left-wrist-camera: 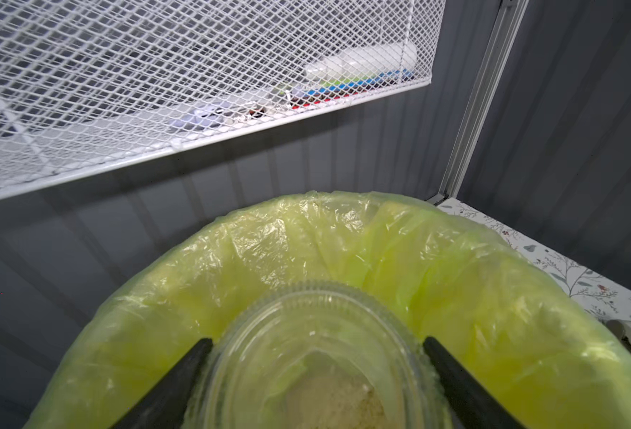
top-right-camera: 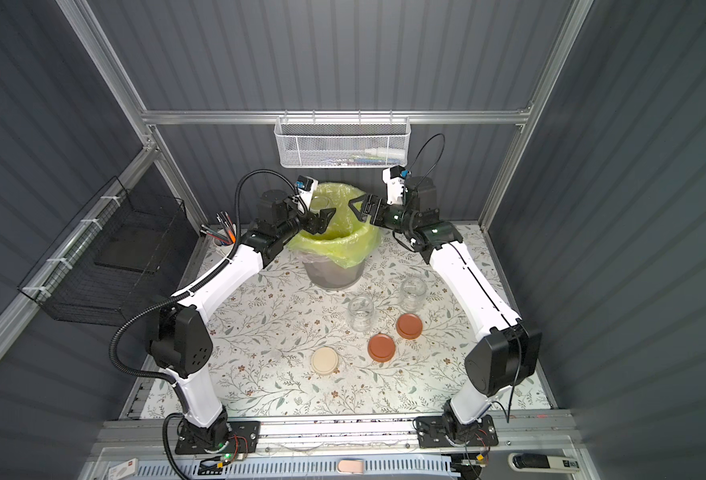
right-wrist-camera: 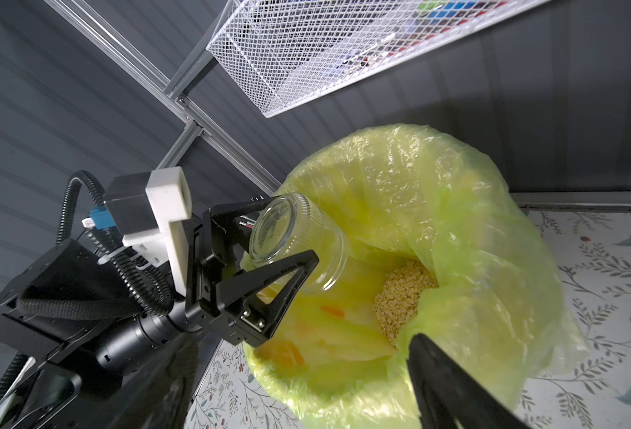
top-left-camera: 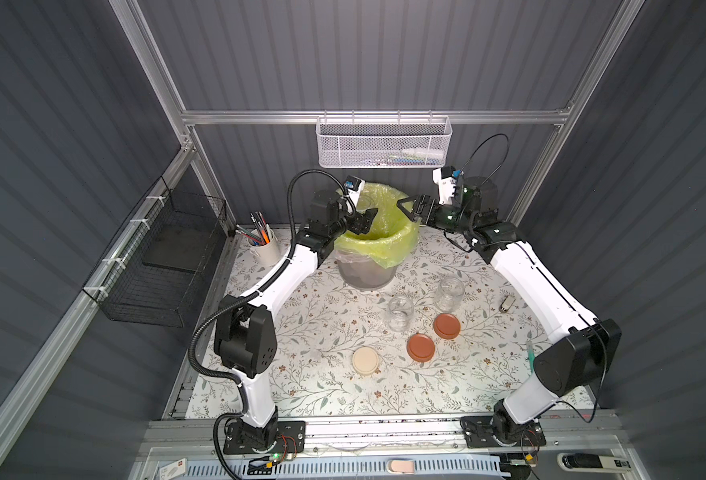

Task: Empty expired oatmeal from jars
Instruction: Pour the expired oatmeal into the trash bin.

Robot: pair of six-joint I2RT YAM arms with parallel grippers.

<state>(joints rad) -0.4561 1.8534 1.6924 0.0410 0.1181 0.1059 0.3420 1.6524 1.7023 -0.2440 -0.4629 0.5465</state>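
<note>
Above the lined bin point(top-left-camera: 403, 239) in both top views, the left gripper point(top-left-camera: 365, 219) clamps a tipped jar point(top-left-camera: 365, 203); the right gripper point(top-left-camera: 412, 211) hangs empty, jaws apart. Left wrist view: fingers point(left-wrist-camera: 180, 382) pinch the jar. Right wrist view: oatmeal point(right-wrist-camera: 403, 297) lies in the bag point(right-wrist-camera: 455, 208), just past the jar's mouth.

On the table point(top-left-camera: 322, 324) are set a bin point(top-left-camera: 365, 276) and a pen cup point(top-left-camera: 264, 250) at the far edge, and two jars point(top-left-camera: 401, 312) and three lids point(top-left-camera: 420, 347) near the middle.

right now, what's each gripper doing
left gripper: shut on a jar tipped over the bin
right gripper: open, holding nothing
</note>
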